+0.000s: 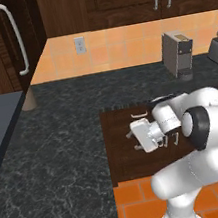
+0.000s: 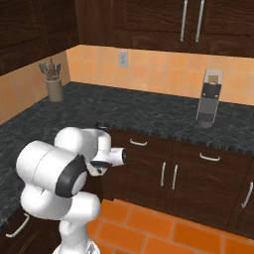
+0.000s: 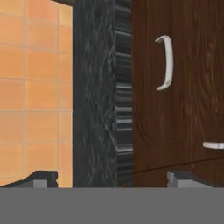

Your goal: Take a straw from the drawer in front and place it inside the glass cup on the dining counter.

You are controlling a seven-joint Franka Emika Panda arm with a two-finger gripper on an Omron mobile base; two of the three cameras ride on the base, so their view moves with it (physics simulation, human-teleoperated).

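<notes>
The drawer [image 3: 188,100] is shut, a dark brown front just under the black worktop edge, with a small curved silver handle [image 3: 165,62]. The same handle [image 2: 138,143] shows in the right base view. My gripper [image 3: 113,179] is open, its two fingertips [image 3: 41,178] set wide apart with nothing between them. It points at the drawer front from a short way off and touches nothing. The hand [image 2: 117,157] hangs level just left of the handle. The straw, the glass cup and the dining counter are out of view.
The black speckled worktop [image 1: 53,156] runs above the drawer. On it stand a grey appliance [image 2: 209,99] against the orange tiled wall and a utensil pot [image 2: 52,84] at the far left. Cabinet doors with vertical handles [image 2: 168,176] sit below; the floor [image 2: 163,228] is orange tile.
</notes>
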